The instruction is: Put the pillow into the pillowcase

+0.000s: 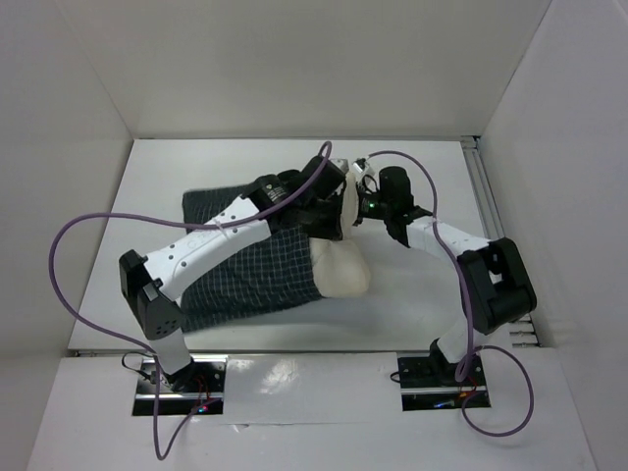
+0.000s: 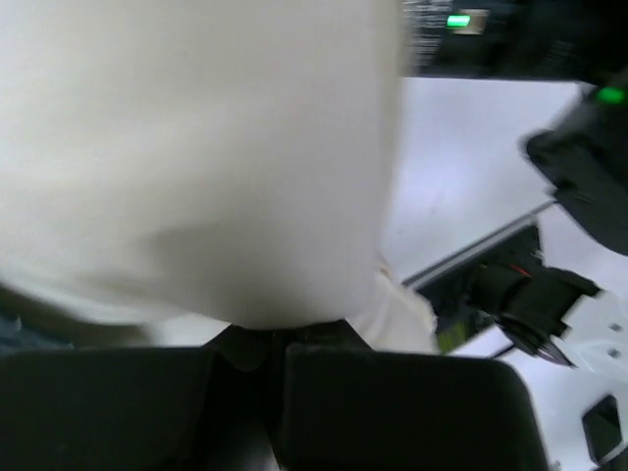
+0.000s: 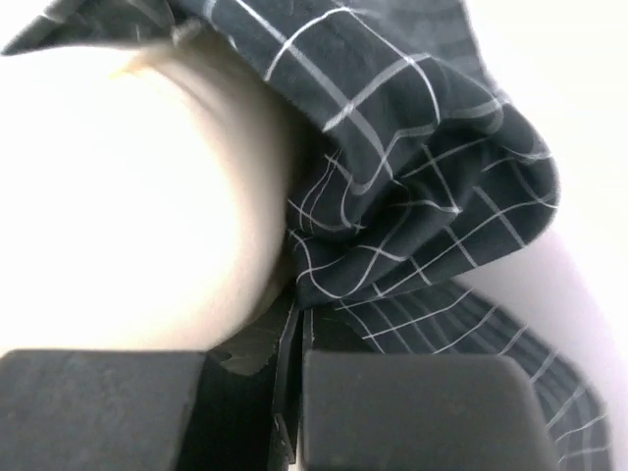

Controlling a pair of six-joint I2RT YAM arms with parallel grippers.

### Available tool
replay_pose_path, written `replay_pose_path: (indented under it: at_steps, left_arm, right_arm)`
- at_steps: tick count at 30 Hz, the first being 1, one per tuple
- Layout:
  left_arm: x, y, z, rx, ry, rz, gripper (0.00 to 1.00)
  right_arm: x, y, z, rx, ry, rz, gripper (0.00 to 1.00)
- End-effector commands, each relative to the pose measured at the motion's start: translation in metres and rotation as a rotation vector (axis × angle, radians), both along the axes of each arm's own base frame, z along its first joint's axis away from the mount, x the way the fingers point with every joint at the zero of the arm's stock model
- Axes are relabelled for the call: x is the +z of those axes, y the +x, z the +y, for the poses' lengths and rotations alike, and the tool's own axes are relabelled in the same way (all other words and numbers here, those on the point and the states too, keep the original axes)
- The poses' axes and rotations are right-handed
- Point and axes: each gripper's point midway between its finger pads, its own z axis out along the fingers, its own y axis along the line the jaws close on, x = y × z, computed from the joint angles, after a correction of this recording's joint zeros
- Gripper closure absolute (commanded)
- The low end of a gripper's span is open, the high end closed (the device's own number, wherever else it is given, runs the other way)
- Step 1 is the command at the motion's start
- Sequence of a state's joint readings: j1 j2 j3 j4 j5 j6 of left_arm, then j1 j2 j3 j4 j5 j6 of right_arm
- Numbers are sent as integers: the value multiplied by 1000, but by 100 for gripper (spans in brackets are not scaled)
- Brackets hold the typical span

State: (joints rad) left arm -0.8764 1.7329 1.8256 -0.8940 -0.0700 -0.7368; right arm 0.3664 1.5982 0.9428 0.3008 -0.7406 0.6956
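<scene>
My left claw (image 2: 280, 345) is pinched together on a fold of the pillow (image 1: 341, 271), at the pillow's far edge. The cream cloth bulges over my fingers and fills most of my left wrist view.

My right claw (image 3: 297, 343) is clamped as well. Its fingers are pressed tight, with the hem of the pillowcase (image 1: 245, 280) caught between them, just beside the pillow's rounded end. There the checked cloth is bunched into folds against the pillow and drapes over its top.

From above, the pillow is held up over the desk (image 1: 422, 294) with its left part inside the pillowcase and its right end bare. The rest of the pillowcase spreads flat on the desk to the left of the pillow.

Both my claws meet on the far side of the pillow, very close to one another. My left arm reaches to it across the top of the pillowcase, and my right arm comes in from the pillow's right.

In my left wrist view, the dark wrist of my right arm, with a green light on it, sits just right of the pillow.
</scene>
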Motion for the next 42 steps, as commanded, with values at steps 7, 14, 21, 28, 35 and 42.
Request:
replay_pose_path:
  at_steps: [7, 14, 21, 28, 35, 42]
  left_arm:
    - [20, 10, -38, -63, -162, 2, 100]
    - [-51, 22, 3, -43, -146, 138, 100]
    - [-96, 27, 20, -100, -172, 212, 100]
    - [-89, 27, 16, -133, -216, 202, 100]
    - [-84, 28, 19, -131, -227, 197, 100]
    - [-73, 30, 16, -141, -247, 179, 100]
  right_arm:
    - [-12, -17, -53, -62, -163, -26, 100]
    - [-69, -10, -122, -458, -432, 92, 100]
    - [-110, -16, -142, -535, -500, 150, 87]
    - [-107, -15, -126, -499, -405, 157, 60]
    - [-93, -12, -119, -485, -348, 110, 100]
    - [-94, -1, -100, -444, -453, 48, 21]
